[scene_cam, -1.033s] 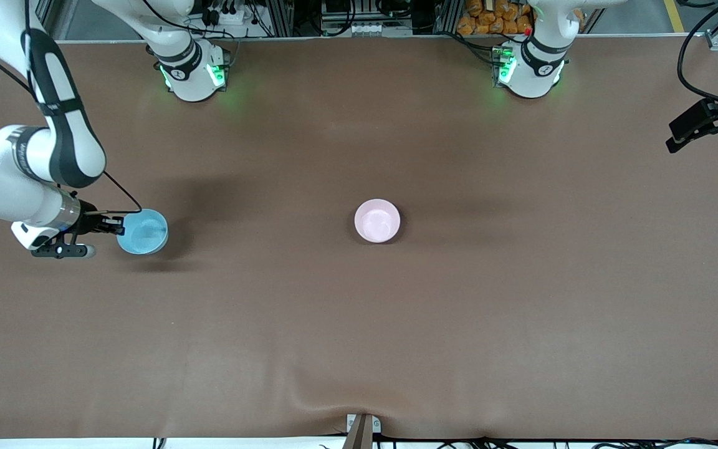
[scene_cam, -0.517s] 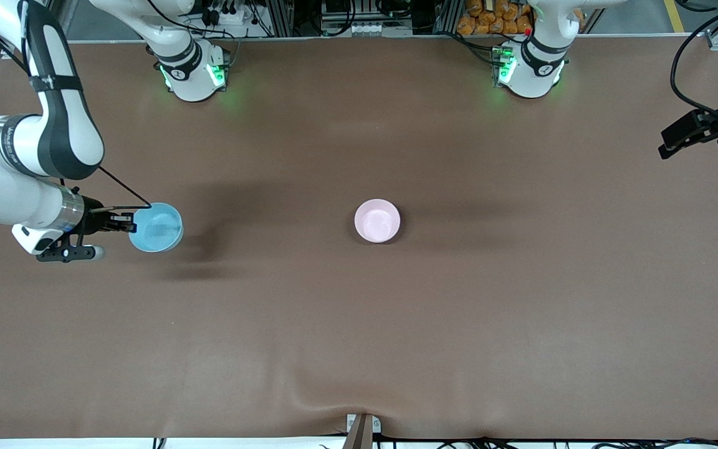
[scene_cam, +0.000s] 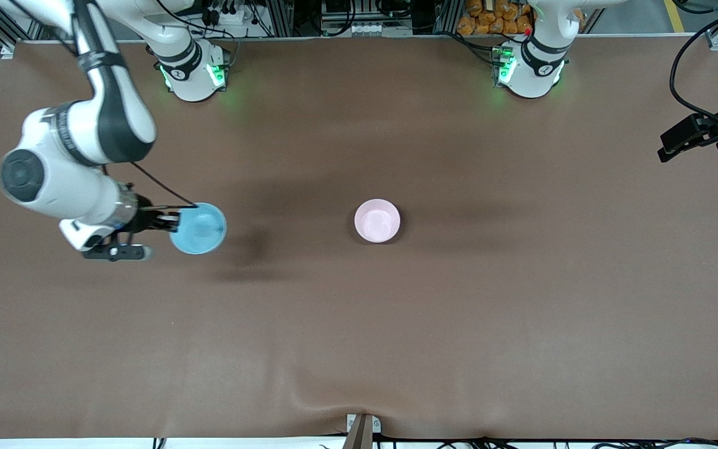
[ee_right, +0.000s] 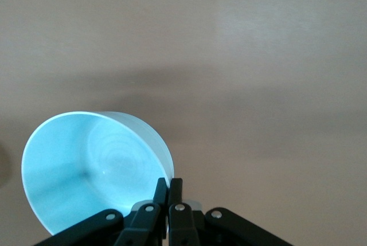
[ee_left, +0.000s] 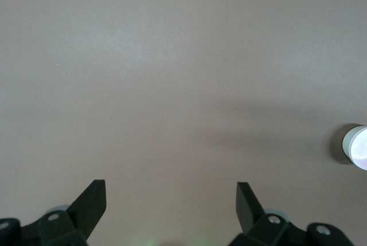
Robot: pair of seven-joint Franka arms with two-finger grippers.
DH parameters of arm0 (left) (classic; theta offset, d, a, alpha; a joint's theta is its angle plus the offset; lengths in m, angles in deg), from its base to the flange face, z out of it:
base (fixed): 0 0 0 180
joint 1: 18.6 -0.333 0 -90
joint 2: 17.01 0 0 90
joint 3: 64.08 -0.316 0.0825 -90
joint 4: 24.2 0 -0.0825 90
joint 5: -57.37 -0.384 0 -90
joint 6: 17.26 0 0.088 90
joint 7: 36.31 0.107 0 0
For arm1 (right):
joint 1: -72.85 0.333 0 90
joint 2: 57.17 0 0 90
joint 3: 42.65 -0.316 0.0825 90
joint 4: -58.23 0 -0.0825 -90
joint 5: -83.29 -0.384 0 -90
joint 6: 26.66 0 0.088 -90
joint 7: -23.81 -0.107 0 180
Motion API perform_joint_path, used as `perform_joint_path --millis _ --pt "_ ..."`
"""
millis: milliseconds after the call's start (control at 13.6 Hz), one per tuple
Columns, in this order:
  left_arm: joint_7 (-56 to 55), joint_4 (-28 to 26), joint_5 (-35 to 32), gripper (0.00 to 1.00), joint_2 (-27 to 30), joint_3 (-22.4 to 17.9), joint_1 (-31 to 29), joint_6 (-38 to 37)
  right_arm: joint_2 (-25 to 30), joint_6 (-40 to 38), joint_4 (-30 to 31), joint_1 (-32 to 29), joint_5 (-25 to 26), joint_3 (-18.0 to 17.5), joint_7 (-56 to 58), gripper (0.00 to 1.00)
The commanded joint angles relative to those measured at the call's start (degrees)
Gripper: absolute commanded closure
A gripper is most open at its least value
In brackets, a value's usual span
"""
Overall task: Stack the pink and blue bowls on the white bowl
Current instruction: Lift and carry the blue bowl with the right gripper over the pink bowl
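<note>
My right gripper [scene_cam: 169,222] is shut on the rim of the light blue bowl [scene_cam: 198,228] and holds it in the air over the right arm's end of the table. The right wrist view shows its fingers [ee_right: 176,187] pinching the blue bowl's [ee_right: 86,166] wall, one inside and one outside. A pale pink bowl [scene_cam: 377,221] sits at the middle of the table and shows small in the left wrist view [ee_left: 358,147]. The white bowl is hidden. My left gripper [scene_cam: 689,138] hangs open and empty over the left arm's end of the table [ee_left: 171,191].
A brown cloth [scene_cam: 396,324] covers the whole table, with a wrinkle at its edge nearest the front camera. The arms' bases [scene_cam: 192,72] [scene_cam: 530,68] stand along the edge farthest from that camera. Nothing else lies on the cloth.
My right arm has carried the blue bowl along the table toward the pink bowl at the middle. The left gripper has shifted slightly at its end. The pink bowl has not moved.
</note>
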Motion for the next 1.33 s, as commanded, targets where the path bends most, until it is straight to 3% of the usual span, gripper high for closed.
perform_joint_path --millis 0,443,812,1255 --pt "0.77 -1.67 0.21 0.00 1.51 -0.19 -0.48 1.17 0.08 1.53 -0.79 4.25 -1.07 0.52 -5.37 1.00" --pt "0.77 -2.11 0.21 0.00 1.86 -0.10 -0.48 1.08 -0.18 3.91 -1.23 13.83 -6.25 0.52 -13.11 1.00" --pt "0.77 -2.55 0.21 0.00 1.95 -0.01 -0.48 1.17 -2.55 8.30 -2.36 21.92 -6.35 0.52 -24.00 1.00" --pt "0.77 -2.73 0.21 0.00 1.86 -0.01 -0.48 1.17 -8.61 8.48 -8.08 27.11 -6.43 0.52 -34.91 1.00"
